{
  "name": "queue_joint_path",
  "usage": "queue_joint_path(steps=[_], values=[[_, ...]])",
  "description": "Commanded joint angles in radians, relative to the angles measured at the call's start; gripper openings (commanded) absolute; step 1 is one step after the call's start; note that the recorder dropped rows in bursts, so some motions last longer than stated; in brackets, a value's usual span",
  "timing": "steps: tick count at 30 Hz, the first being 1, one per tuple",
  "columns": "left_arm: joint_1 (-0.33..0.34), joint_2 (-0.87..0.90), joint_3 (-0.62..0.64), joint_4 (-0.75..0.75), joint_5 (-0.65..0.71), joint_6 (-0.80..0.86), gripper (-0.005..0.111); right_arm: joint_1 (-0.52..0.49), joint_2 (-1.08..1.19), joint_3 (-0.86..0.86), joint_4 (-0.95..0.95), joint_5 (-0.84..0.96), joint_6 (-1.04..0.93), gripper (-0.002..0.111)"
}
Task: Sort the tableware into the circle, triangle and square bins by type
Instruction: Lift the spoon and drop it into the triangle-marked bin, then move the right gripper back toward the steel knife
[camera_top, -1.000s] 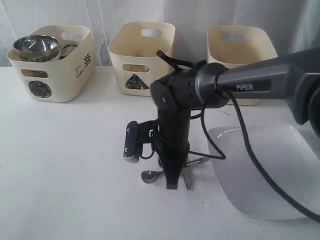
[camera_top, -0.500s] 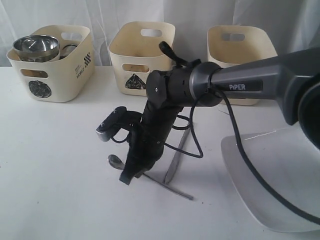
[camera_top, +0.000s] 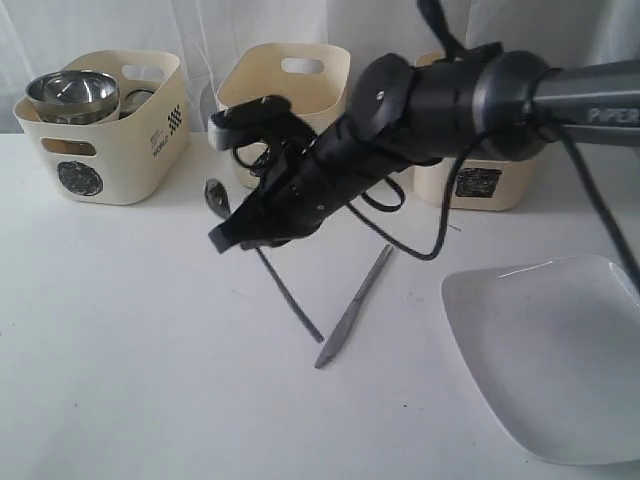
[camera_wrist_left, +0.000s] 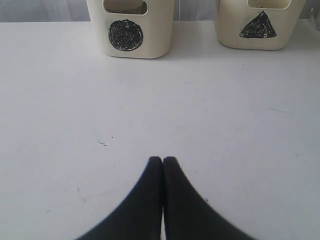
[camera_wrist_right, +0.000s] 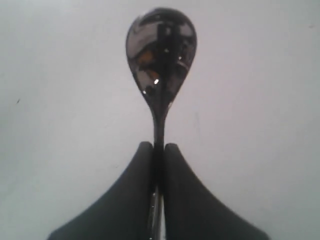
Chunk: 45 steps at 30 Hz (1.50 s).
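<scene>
Found right hand (camera_wrist_right: 158, 146) all but closed, black wedge-shaped fingers pinched on the thin neck of the metal spoon (camera_wrist_right: 161, 47) just below its teardrop bowl. Noted the mirror-polished bowl poking out past the fingertips. Saw the spoon in the exterior view lifted over the table (camera_top: 120, 350), bowl end high and in front of the triangle bin (camera_top: 322, 82), slim handle slanting down toward the metal knife (camera_top: 352, 305). Couldn't tell whether the handle's tail touched the table or the knife. Saw the knife lying flat on the matte white table, long, narrow and dull grey, between spoon and square plate (camera_top: 540, 350). Logged the plate as glossy white with rounded corners, flat on the table's right side, apart from the knife. Found left hand (camera_wrist_left: 163, 159) fully closed, smooth black tips pressed together, nothing between them, over bare table facing the circle bin (camera_wrist_left: 150, 30). Counted three cream plastic tubs with rounded corners and cut-out handles along the back: circle at left, triangle in the middle, square bin (camera_top: 510, 185) at right, half hidden by the right arm. Spotted a shiny steel bowl (camera_top: 72, 92) upright in the circle bin, rim above the tub's edge, and a steel cup (camera_top: 138, 98) just beside it.
</scene>
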Motion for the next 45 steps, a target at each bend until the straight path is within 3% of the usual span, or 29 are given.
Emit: queue_joint_path(steps=[1,7,12,24,32,39,45], values=[[-0.006,-0.004,0.004,-0.005,0.002,-0.001,0.0,-0.096,-0.06,0.047,0.203,-0.149,-0.056,0.0],[-0.006,-0.004,0.004,-0.005,0.002,-0.001,0.0,-0.211,-0.073,0.047,0.625,-0.24,-0.247,0.0],[-0.006,-0.004,0.004,-0.005,0.002,-0.001,0.0,-0.288,-0.071,0.047,1.094,-0.121,-0.591,0.0],[-0.006,-0.004,0.004,-0.005,0.002,-0.001,0.0,-0.349,0.068,-0.2,1.095,-0.146,-0.64,0.0],[-0.006,-0.004,0.004,-0.005,0.002,-0.001,0.0,-0.349,0.265,-0.469,1.095,-0.171,-0.64,0.0],[-0.006,-0.004,0.004,-0.005,0.002,-0.001,0.0,-0.349,0.499,-0.809,1.095,-0.245,-0.611,0.0],[-0.006,-0.004,0.004,-0.005,0.002,-0.001,0.0,-0.347,0.571,-0.908,1.095,-0.28,-0.609,0.003]])
